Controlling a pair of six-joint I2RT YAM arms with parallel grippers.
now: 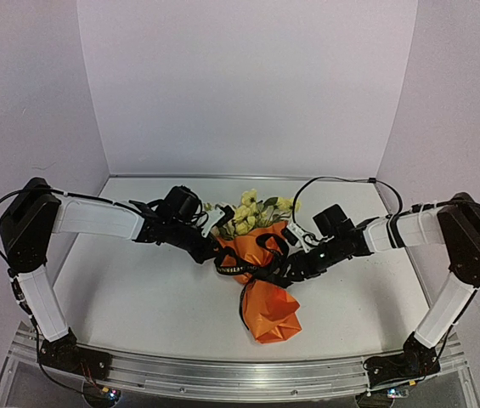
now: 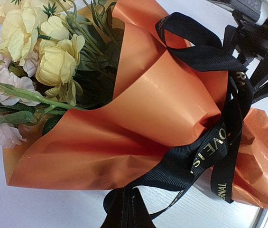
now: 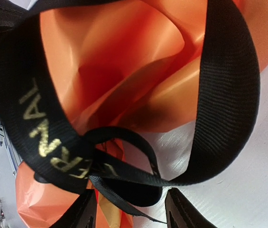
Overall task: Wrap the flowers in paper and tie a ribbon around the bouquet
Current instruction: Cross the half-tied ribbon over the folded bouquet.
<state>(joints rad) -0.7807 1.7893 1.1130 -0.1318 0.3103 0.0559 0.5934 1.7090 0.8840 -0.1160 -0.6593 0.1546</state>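
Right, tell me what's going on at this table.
Two robot arms are tying up a bouquet. The flowers already sit inside the orange paper cone, which lies on the table. The black ribbon is looped loosely around its middle, not yet pulled tight. The left claw is shut, apparently pinching the ribbon beside the cone. The right claw stands open at the tangle of loops, a strand passing between its tips.

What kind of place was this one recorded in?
Probably a robot booth in a lab, not a florist's. Plain white walls box in a white table, and the left arm and right arm are bolted to an aluminium rail at its near edge.
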